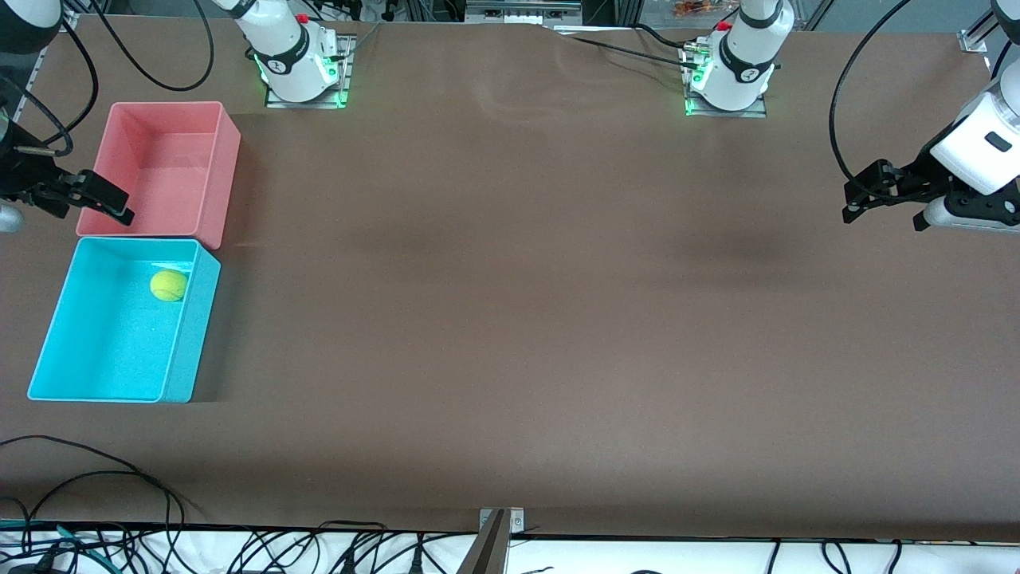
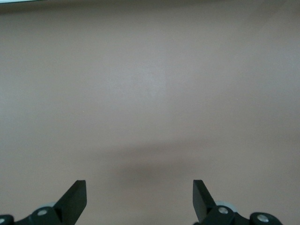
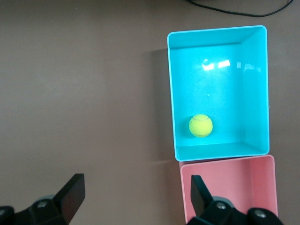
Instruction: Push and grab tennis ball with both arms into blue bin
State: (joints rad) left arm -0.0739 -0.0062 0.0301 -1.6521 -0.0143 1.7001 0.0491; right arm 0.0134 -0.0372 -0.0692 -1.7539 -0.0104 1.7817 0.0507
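Lying in the blue bin [image 1: 119, 351], the ball [image 1: 169, 285] is resting while both pincers, left [image 1: 865, 191] and right [image 1: 100, 195], are hanging spread apart.
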